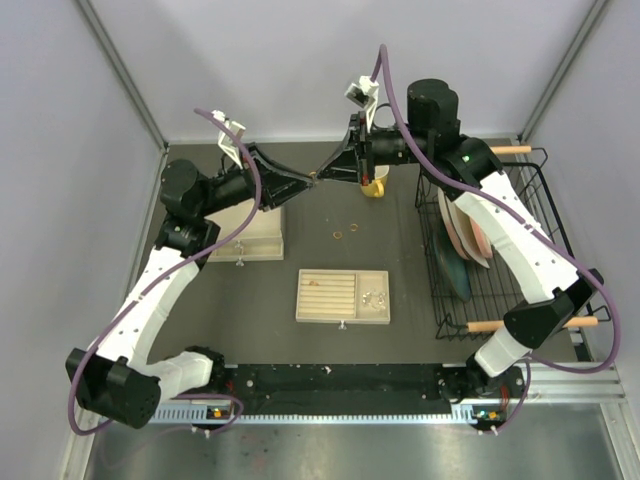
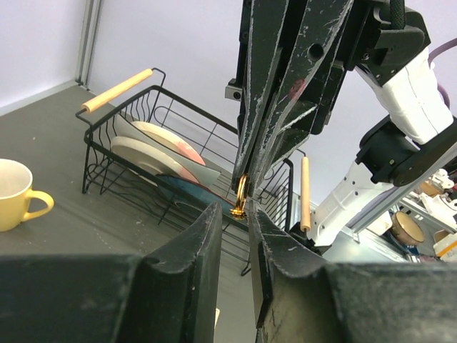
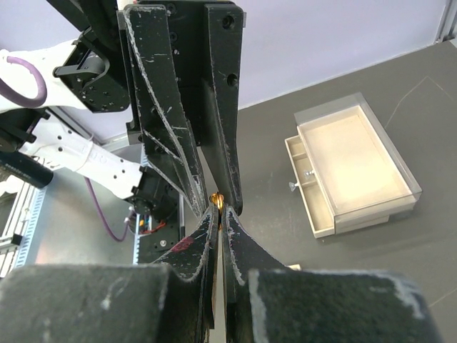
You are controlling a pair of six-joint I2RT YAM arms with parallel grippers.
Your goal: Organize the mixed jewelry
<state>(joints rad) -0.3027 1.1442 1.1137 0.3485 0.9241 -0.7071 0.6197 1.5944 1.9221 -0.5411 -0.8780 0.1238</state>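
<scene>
Over on the left, the drawer box (image 1: 252,232) is sitting on the table (image 1: 200,300) beneath the left arm, its small knob facing the near edge. The left gripper (image 2: 234,218) is reaching toward the middle, up in the air above the table, and its jaws are standing narrowly apart, just a slim gap at the tips. Right at that gap the ring (image 2: 241,196) is hanging, gold and edge-on, with its lower rim dipping down to the left tips. Whether they are touching it, I cannot tell. From the other side the right gripper (image 3: 218,214) is meeting the left tip to tip and pinching that ring, its jaws all but closed on it. Down on the table, two loose rings (image 1: 338,235) are lying close together on the bare surface, below the meeting point. Nearer the arms' bases the slotted box (image 1: 343,296) is lying flat, and the silvery cluster (image 1: 375,297) is resting in its right-hand compartment. Just behind the right gripper the yellow mug (image 1: 374,188) is peeking out. Far right, the wire rack (image 1: 510,290) is standing with plates (image 1: 465,235) leaning on edge inside it.
</scene>
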